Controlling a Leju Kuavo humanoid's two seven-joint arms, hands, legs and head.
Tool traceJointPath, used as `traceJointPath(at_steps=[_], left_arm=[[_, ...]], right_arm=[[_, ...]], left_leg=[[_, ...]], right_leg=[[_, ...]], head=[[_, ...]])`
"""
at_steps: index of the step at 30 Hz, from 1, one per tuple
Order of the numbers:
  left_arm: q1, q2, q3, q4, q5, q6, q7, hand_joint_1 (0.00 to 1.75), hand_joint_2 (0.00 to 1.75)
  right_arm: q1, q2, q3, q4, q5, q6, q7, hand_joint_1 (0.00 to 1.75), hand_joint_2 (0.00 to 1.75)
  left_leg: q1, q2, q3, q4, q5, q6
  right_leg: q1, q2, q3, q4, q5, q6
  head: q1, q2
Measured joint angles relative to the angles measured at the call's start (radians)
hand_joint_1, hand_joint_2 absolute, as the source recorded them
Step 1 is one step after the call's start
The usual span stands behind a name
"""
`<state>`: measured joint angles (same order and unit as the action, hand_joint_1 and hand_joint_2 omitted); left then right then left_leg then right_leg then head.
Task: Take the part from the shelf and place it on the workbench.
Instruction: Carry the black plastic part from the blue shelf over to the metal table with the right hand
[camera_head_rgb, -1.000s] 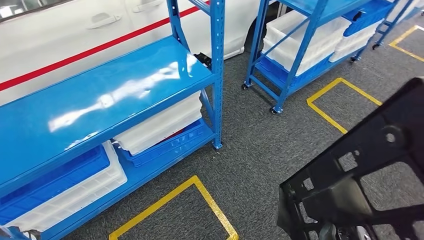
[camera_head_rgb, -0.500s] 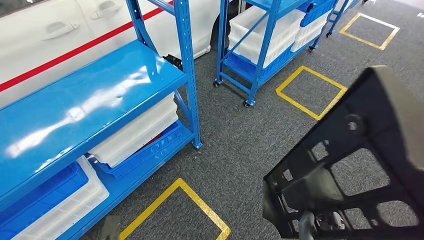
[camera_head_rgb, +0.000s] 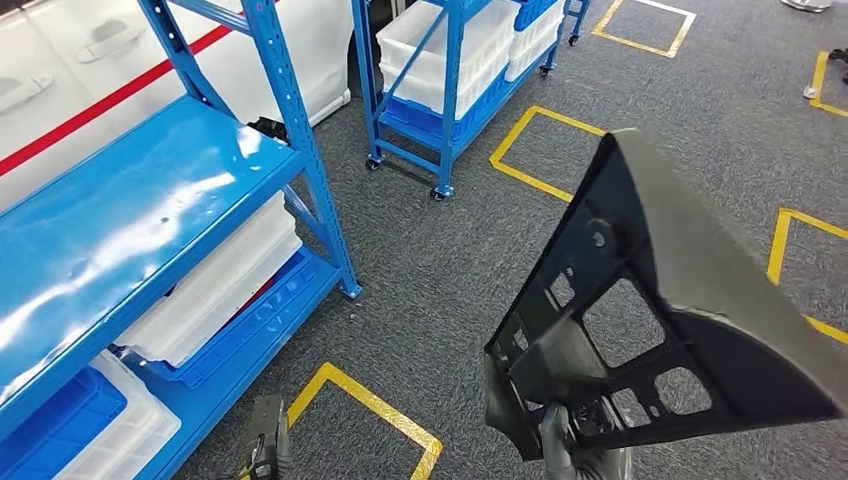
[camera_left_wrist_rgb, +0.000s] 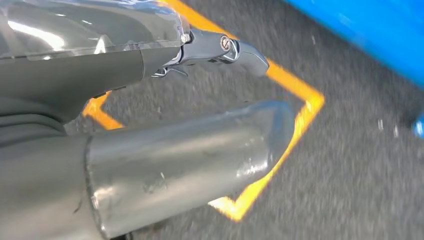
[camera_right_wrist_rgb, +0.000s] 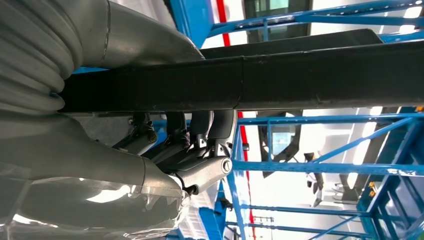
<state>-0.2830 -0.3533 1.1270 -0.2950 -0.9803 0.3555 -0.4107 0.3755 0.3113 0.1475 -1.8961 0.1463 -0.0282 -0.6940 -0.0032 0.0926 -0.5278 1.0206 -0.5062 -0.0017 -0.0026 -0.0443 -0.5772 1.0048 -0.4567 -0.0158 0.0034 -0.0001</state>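
Shelf (camera_head_rgb: 130, 200) sits at the left of the head view, its blue top bare and glossy, white and blue bins (camera_head_rgb: 215, 285) stacked on the levels beneath. A white car (camera_head_rgb: 120, 60) with a red stripe stands behind it. Left hand (camera_head_rgb: 268, 450) hangs low beside the shelf's near corner; in the left wrist view its thumb and one finger (camera_left_wrist_rgb: 235, 50) lie apart over the carpet with nothing between them, so it is free. Floor (camera_head_rgb: 440, 260) is grey carpet marked with yellow tape squares (camera_head_rgb: 380, 410). A second shelf (camera_head_rgb: 450, 70) on castors, loaded with white bins, stands further back, well apart from the first.

Part (camera_head_rgb: 640, 320), a large black frame with cut-out windows, is off the shelf and carried at the right of the head view, tilted up across the body. Right hand (camera_head_rgb: 565, 445) grips its lower edge; the right wrist view shows the fingers (camera_right_wrist_rgb: 200, 127) wrapped round a black bar of it, thumb on the other side.

Judged step: carrying the part toward the workbench, which I cannot see. To do it well, hold the grip firm, since the part is long and held at one end and will lever against the fingers; carry it level and slow. The part blocks much of the forward view. The castored shelf and the near shelf post (camera_head_rgb: 300, 150) are the things to swing wide of.
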Motion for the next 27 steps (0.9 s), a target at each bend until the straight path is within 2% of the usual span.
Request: traceJointPath(at_steps=[2, 3, 4, 5, 6, 7, 8, 9, 10, 11, 12, 14, 15, 16, 18, 19, 20, 21, 22, 23, 25, 26, 27], left_arm=[[0.001, -0.002, -0.014, -0.005, 0.007, -0.001, 0.003, 0.0, 0.0], [0.003, -0.002, -0.019, -0.007, 0.01, -0.001, 0.005, 0.0, 0.0], [0.006, -0.002, -0.023, -0.008, 0.012, -0.001, 0.006, 0.0, 0.0], [0.008, -0.002, -0.027, -0.009, 0.017, -0.001, 0.007, 0.0, 0.0], [0.01, -0.002, -0.031, -0.01, 0.022, -0.001, 0.008, 0.0, 0.0], [0.01, -0.002, -0.035, -0.012, 0.029, -0.002, 0.009, 0.0, 0.0], [0.011, -0.001, -0.041, -0.015, 0.037, -0.002, 0.01, 0.0, 0.0], [0.012, -0.001, -0.047, -0.018, 0.047, -0.002, 0.011, 0.0, 0.0], [0.012, -0.001, -0.054, -0.021, 0.057, -0.002, 0.011, 0.0, 0.0], [0.014, -0.001, -0.062, -0.024, 0.065, -0.001, 0.011, 0.0, 0.0], [0.015, -0.001, -0.072, -0.026, 0.07, 0.0, 0.011, 0.0, 0.0], [0.017, -0.005, -0.092, -0.029, 0.073, 0.003, 0.012, 0.0, 0.0], [0.016, -0.007, -0.1, -0.03, 0.074, 0.003, 0.012, 0.0, 0.0], [0.015, -0.01, -0.106, -0.032, 0.074, 0.003, 0.012, 0.0, 0.0], [0.017, -0.011, -0.113, -0.034, 0.074, 0.004, 0.012, 0.0, 0.0], [0.018, -0.011, -0.115, -0.035, 0.074, 0.005, 0.013, 0.0, 0.0], [0.02, -0.011, -0.118, -0.036, 0.076, 0.011, 0.02, 0.0, 0.0], [0.024, -0.01, -0.12, -0.037, 0.079, 0.015, 0.027, 0.0, 0.0], [0.036, 0.003, -0.124, -0.037, 0.087, 0.005, 0.021, 0.0, 0.0], [0.054, 0.021, -0.129, -0.034, 0.096, -0.023, 0.0, 0.0, 0.0], [0.114, 0.085, -0.135, -0.023, 0.112, -0.122, -0.094, 0.0, 0.0], [0.145, 0.117, -0.136, -0.016, 0.114, -0.166, -0.142, 0.0, 0.0], [0.17, 0.151, -0.137, -0.011, 0.111, -0.198, -0.18, 0.0, 0.0]], right_arm=[[-0.008, -0.006, 0.024, 0.009, 0.002, -0.009, 0.0, 1.75, 1.75], [-0.013, -0.009, 0.033, 0.012, 0.002, -0.01, 0.0, 1.75, 1.75], [-0.015, -0.012, 0.041, 0.016, 0.002, -0.012, 0.0, 1.75, 1.75], [-0.016, -0.015, 0.046, 0.02, 0.002, -0.015, 0.0, 1.75, 1.75], [-0.016, -0.019, 0.05, 0.023, 0.003, -0.019, 0.0, 1.75, 1.75], [-0.016, -0.022, 0.053, 0.027, 0.004, -0.025, 0.0, 1.75, 1.75], [-0.016, -0.026, 0.057, 0.03, 0.006, -0.031, 0.0, 1.75, 1.75], [-0.018, -0.029, 0.06, 0.033, 0.01, -0.038, 0.0, 1.75, 1.75], [-0.02, -0.033, 0.065, 0.035, 0.016, -0.047, 0.0, 1.75, 1.75], [-0.022, -0.036, 0.069, 0.037, 0.021, -0.057, 0.0, 1.75, 1.75], [-0.024, -0.039, 0.073, 0.038, 0.028, -0.068, 0.0, 1.75, 1.75], [-0.024, -0.046, 0.076, 0.038, 0.036, -0.08, 0.0, 1.75, 1.75], [-0.025, -0.049, 0.077, 0.038, 0.038, -0.083, -0.001, 1.75, 1.75], [-0.026, -0.053, 0.077, 0.038, 0.038, -0.085, -0.001, 1.75, 1.75], [-0.029, -0.058, 0.08, 0.039, 0.038, -0.087, -0.001, 1.75, 1.75], [-0.03, -0.06, 0.081, 0.039, 0.038, -0.087, -0.001, 1.75, 1.75], [-0.029, -0.063, 0.081, 0.04, 0.041, -0.09, -0.001, 1.75, 1.75], [-0.029, -0.065, 0.082, 0.04, 0.045, -0.101, -0.001, 1.75, 1.75], [-0.026, -0.07, 0.082, 0.037, 0.053, -0.124, 0.0, 1.75, 1.75], [-0.018, -0.079, 0.084, 0.028, 0.062, -0.157, 0.0, 1.75, 1.75], [0.008, -0.106, 0.092, -0.007, 0.073, -0.234, -0.001, 1.75, 1.75], [0.022, -0.122, 0.099, -0.026, 0.076, -0.265, -0.001, 1.75, 1.75], [0.033, -0.138, 0.105, -0.041, 0.078, -0.29, -0.002, 1.75, 1.75]], left_leg=[[0.006, -0.057, -0.04, 0.096, -0.058, -0.007], [0.008, -0.075, -0.072, 0.167, -0.092, -0.01], [0.009, -0.081, -0.103, 0.232, -0.116, -0.012], [0.011, -0.084, -0.124, 0.273, -0.122, -0.014], [0.013, -0.085, -0.128, 0.275, -0.107, -0.016], [0.016, -0.088, -0.114, 0.237, -0.073, -0.017], [0.02, -0.101, -0.088, 0.17, -0.03, -0.019], [0.025, -0.13, -0.062, 0.103, 0.0, -0.021], [0.029, -0.157, -0.042, 0.051, 0.019, -0.021], [0.031, -0.179, -0.032, 0.023, 0.025, -0.019], [0.03, -0.189, -0.031, 0.016, 0.021, -0.014], [0.027, -0.166, -0.032, 0.012, 0.026, 0.001], [0.027, -0.154, -0.031, 0.009, 0.03, 0.01], [0.027, -0.14, -0.03, 0.005, 0.032, 0.018], [0.021, -0.109, -0.03, 0.001, 0.033, 0.028], [0.018, -0.093, -0.031, 0.001, 0.033, 0.03], [0.014, -0.077, -0.032, 0.001, 0.032, 0.032], [0.011, -0.063, -0.031, 0.001, 0.031, 0.033], [0.009, -0.048, -0.03, 0.001, 0.029, 0.033], [0.007, -0.035, -0.027, 0.001, 0.026, 0.033], [0.004, -0.009, -0.017, 0.001, 0.018, 0.026], [0.005, 0.004, -0.013, 0.001, 0.014, 0.021], [0.006, 0.016, -0.01, 0.001, 0.011, 0.015]], right_leg=[[-0.006, 0.022, 0.001, -0.005, 0.005, -0.01], [-0.006, 0.035, 0.0, -0.004, 0.006, -0.012], [-0.006, 0.049, -0.001, -0.004, 0.007, -0.013], [-0.006, 0.065, -0.001, -0.003, 0.007, -0.013], [-0.007, 0.081, 0.0, -0.001, 0.007, -0.013], [-0.008, 0.097, 0.001, 0.002, 0.006, -0.011], [-0.009, 0.113, 0.0, 0.006, 0.004, -0.008], [-0.01, 0.127, -0.002, 0.013, 0.001, -0.003], [-0.011, 0.14, -0.008, 0.02, -0.001, 0.003], [-0.011, 0.151, -0.015, 0.025, -0.001, 0.011], [-0.013, 0.163, -0.022, 0.027, 0.001, 0.019], [-0.018, 0.177, -0.031, 0.027, 0.006, 0.033], [-0.018, 0.162, -0.037, 0.036, 0.0, 0.038], [-0.016, 0.135, -0.051, 0.064, -0.018, 0.041], [-0.012, 0.072, -0.107, 0.178, -0.079, 0.044], [-0.012, 0.058, -0.139, 0.243, -0.108, 0.045], [-0.012, 0.052, -0.161, 0.289, -0.122, 0.045], [-0.011, 0.049, -0.165, 0.302, -0.118, 0.043], [-0.01, 0.046, -0.147, 0.273, -0.097, 0.039], [-0.007, 0.036, -0.109, 0.21, -0.068, 0.032], [0.007, -0.008, -0.028, 0.073, -0.029, 0.012], [0.016, -0.022, -0.006, 0.034, -0.022, 0.004], [0.023, -0.028, 0.001, 0.018, -0.024, -0.001]], head=[[-0.004, 0.0], [-0.006, 0.0], [-0.007, 0.0], [-0.007, 0.0], [-0.007, 0.0], [-0.007, 0.0], [-0.008, 0.0], [-0.008, 0.0], [-0.009, 0.0], [-0.009, 0.0], [-0.01, 0.0], [-0.009, 0.0], [-0.007, 0.0], [-0.003, 0.0], [0.004, 0.0], [0.005, 0.0], [0.005, 0.0], [0.005, 0.0], [0.006, 0.0], [0.006, 0.0], [0.006, 0.0], [0.006, 0.0], [0.006, 0.0]])
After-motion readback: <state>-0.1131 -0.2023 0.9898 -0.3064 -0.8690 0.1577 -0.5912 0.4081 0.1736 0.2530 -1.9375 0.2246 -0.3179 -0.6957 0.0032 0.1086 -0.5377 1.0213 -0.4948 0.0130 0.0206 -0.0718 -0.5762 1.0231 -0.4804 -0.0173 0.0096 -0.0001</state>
